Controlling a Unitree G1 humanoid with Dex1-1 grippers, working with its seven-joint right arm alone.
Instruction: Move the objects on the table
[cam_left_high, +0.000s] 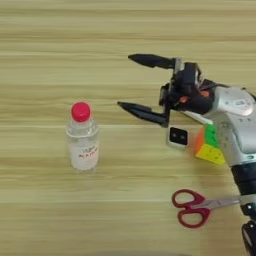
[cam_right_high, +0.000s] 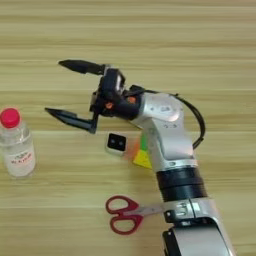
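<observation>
- A small clear plastic bottle (cam_left_high: 83, 142) with a red cap (cam_left_high: 80, 111) stands upright on the left part of the table (cam_left_high: 50, 50), alone, with bare wood all round it.
- It looks nearly empty, so it is probably light and easy to tip. Its smooth walls may be slippery and could give under a hard squeeze. The labelled middle of the body looks like the safest place to grasp, below the narrow neck.
- To the bottle's right, the right gripper (cam_left_high: 130, 82) points towards it. Its two black fingers are spread wide apart and hold nothing. The nearer fingertip is near the bottle but not touching it.
- Just below the gripper's wrist lies a tiny white block with a black face (cam_right_high: 116, 143). It looks rigid, light and hard to pinch.
- Beside the block, on its right, sits a multicoloured puzzle cube (cam_left_high: 209, 145), partly hidden by the silver forearm (cam_right_high: 167, 135). It looks stiff, with flat faces that suit a two-finger grip.
- Nearer the front edge lie red-handled scissors (cam_left_high: 192, 206), their blades running under the arm.
- A white remote can be partly seen under the gripper's wrist.
</observation>
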